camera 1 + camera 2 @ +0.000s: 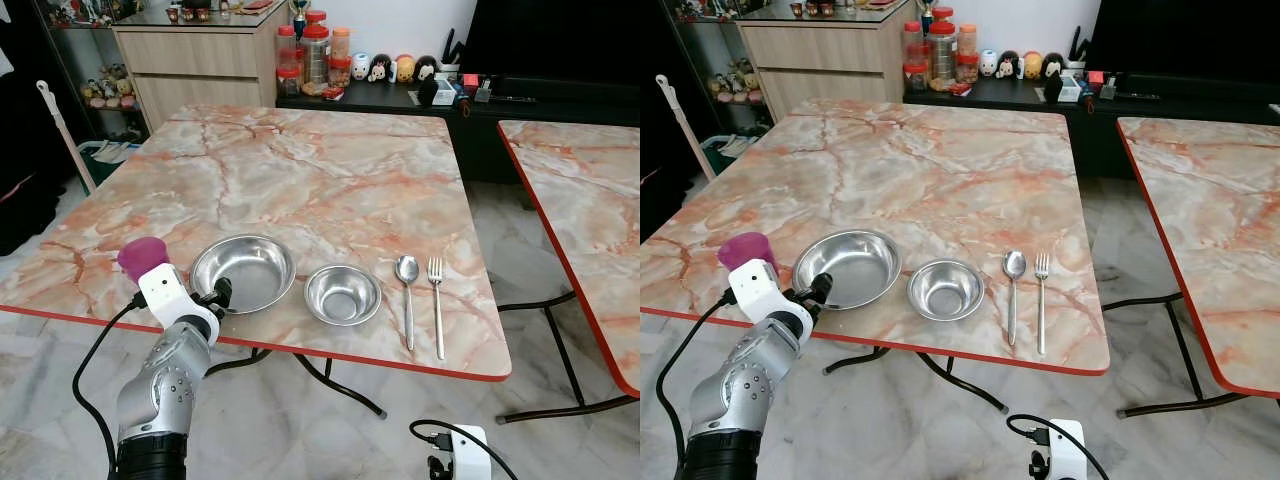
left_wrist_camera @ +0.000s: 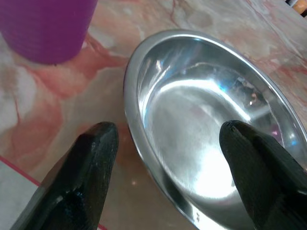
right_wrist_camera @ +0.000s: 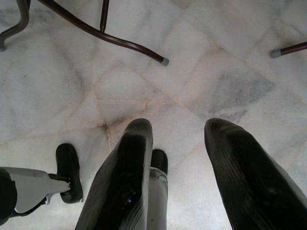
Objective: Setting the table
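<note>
Care suits this step: left tool [image 2: 163, 167], fingers apart, straddles the large bowl [image 1: 243, 270] rim; it should close squarely, avoiding the cup [image 1: 142, 256] beside it.

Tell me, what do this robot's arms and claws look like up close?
The left arm is silver metal dotted with small holes, ending in a black cuff at its base. A boxy white wrist block sits on top, with a black cable looping from it. The left claw has two thick, matte black fingers with rounded tips. The right claw looks alike, with a similar white block and black cable.
</note>
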`<state>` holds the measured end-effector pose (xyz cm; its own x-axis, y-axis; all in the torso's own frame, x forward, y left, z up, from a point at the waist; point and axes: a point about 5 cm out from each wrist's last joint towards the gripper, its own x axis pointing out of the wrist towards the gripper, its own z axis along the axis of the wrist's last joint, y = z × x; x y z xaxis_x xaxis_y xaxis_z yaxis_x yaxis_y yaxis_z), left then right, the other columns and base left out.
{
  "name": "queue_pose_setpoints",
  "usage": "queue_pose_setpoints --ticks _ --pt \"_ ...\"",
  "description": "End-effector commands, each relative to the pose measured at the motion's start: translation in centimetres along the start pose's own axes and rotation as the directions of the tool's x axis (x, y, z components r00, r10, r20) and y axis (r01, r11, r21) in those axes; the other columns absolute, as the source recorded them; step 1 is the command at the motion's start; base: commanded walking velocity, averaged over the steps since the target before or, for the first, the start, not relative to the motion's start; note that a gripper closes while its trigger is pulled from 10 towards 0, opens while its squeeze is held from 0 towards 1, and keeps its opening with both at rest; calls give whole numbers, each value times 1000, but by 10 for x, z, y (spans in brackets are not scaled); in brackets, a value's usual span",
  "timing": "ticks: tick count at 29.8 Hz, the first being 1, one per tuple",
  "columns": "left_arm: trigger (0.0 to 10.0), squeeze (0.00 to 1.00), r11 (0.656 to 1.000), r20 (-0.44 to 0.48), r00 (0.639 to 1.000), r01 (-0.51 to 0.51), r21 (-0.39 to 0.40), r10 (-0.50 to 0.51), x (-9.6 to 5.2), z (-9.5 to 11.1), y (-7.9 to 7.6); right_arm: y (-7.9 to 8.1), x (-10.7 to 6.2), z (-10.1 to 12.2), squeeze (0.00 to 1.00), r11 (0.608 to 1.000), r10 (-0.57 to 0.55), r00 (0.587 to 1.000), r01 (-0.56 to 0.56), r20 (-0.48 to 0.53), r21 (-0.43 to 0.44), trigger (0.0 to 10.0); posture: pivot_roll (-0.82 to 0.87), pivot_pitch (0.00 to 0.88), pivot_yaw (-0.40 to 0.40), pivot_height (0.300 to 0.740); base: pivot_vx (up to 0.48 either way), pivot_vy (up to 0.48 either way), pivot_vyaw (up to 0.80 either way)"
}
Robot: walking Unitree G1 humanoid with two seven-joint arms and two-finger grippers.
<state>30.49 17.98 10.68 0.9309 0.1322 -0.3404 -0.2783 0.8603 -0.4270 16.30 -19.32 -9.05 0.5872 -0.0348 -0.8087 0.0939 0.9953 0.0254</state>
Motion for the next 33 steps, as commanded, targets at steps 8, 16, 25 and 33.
queue_pose_setpoints --ticks 8,16,25,33 --pt "10000 0 1000 -22 1000 -13 21 13 4 1 -4 0 1 2 0 1000 -7 1000 7 4 29 10000 39 0 27 732 0 0 0" --pt "10000 0 1000 -35 999 -27 13 28 6 0 -4 1 1 3 0 999 -6 1000 6 6 32 10000 39 0 28 732 0 0 0" --pt "10000 0 998 -35 997 -63 2 63 8 0 -1 1 1 3 0 999 -8 1000 8 5 38 10000 37 0 28 732 0 0 0" --pt "10000 0 994 -84 990 -111 4 111 10 -8 4 1 1 3 0 999 -9 1000 9 4 44 10000 34 0 32 732 0 0 0"
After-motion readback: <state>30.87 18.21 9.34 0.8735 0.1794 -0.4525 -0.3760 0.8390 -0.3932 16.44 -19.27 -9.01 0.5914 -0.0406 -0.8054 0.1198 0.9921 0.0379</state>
